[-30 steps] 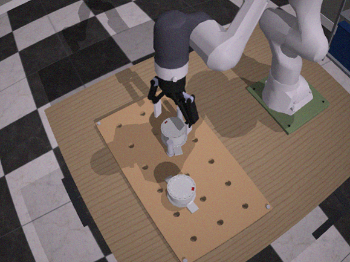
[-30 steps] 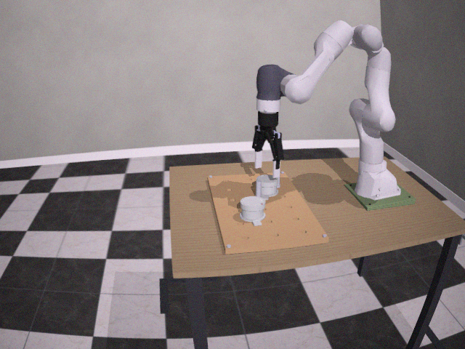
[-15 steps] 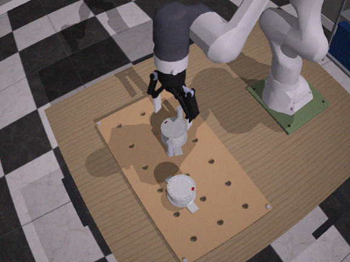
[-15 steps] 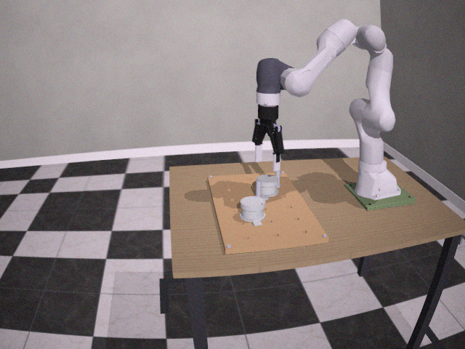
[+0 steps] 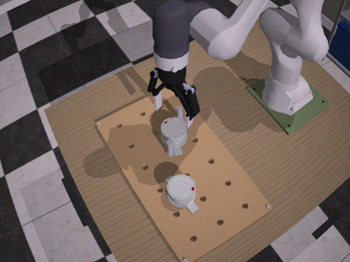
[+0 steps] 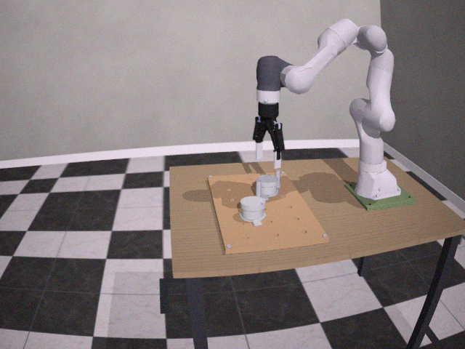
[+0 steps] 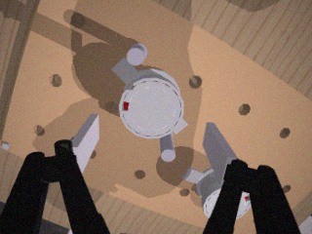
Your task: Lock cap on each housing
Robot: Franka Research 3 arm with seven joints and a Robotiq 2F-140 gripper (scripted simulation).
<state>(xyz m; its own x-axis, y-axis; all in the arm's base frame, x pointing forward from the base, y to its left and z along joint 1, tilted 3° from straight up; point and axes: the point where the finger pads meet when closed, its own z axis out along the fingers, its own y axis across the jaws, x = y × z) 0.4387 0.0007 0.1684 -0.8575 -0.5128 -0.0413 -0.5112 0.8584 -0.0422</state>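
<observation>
The far housing (image 5: 175,142) (image 6: 269,190) stands upright with a round white cap (image 5: 173,128) (image 6: 267,180) (image 7: 152,109) on top. The cap's red mark (image 5: 166,122) (image 7: 126,105) is on its left side in the wrist view. Two upright grey posts (image 5: 179,112) (image 5: 169,147) (image 7: 136,55) (image 7: 168,155) flank this housing. My gripper (image 5: 173,116) (image 6: 268,163) (image 7: 152,130) is open above the far cap, touching nothing. The near housing (image 5: 182,202) (image 6: 252,214) stands upright with its cap (image 5: 181,186) (image 6: 252,203) on; its red mark (image 5: 192,188) (image 7: 247,198) faces right. A finger partly hides it in the wrist view.
Both housings stand on an orange board (image 5: 208,233) (image 6: 300,246) with several dark holes and small corner studs, on a wooden table (image 5: 87,167) (image 6: 191,259). The arm's green base plate (image 5: 311,112) (image 6: 397,201) is at the right. The posts stand close to the far housing.
</observation>
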